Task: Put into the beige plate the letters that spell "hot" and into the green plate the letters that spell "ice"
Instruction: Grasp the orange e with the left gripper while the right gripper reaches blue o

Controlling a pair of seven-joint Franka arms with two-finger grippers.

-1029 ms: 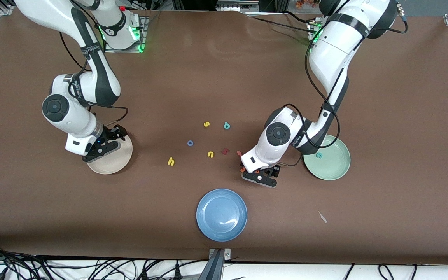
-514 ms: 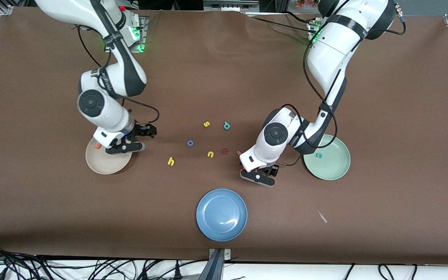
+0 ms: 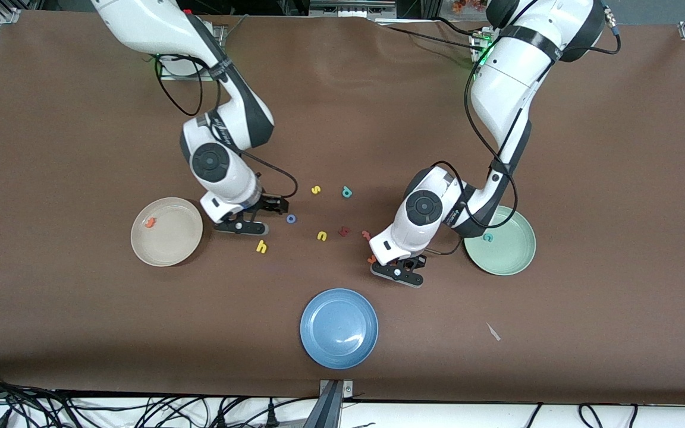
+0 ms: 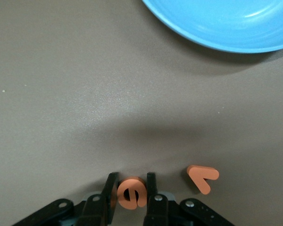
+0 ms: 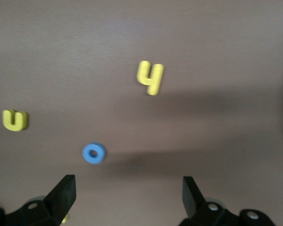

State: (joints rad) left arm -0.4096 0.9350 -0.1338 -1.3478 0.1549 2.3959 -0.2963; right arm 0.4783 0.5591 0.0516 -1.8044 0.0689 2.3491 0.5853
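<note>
Now the left gripper (image 4: 131, 195) pinches the orange "e" (image 4: 131, 192) on the table, just beside the orange "v" (image 4: 202, 176) and near the blue plate (image 4: 226, 23); a lift and carry to the green plate (image 3: 512, 261), where the teal "c" (image 3: 487, 237) lies, should follow. The right gripper (image 5: 127, 195), spread wide, hovers over the blue "o" (image 5: 94, 153) near the yellow "h" (image 5: 150, 77). The orange "t" (image 3: 150, 223) sits in the beige plate (image 3: 170, 249).

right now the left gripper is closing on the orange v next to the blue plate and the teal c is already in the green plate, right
Not quite: the left gripper has its fingers around the orange e, not the orange v, which lies loose beside it, as the left wrist view shows. The rest holds: this is close to the blue plate, and the teal c already lies in the green plate.
</note>
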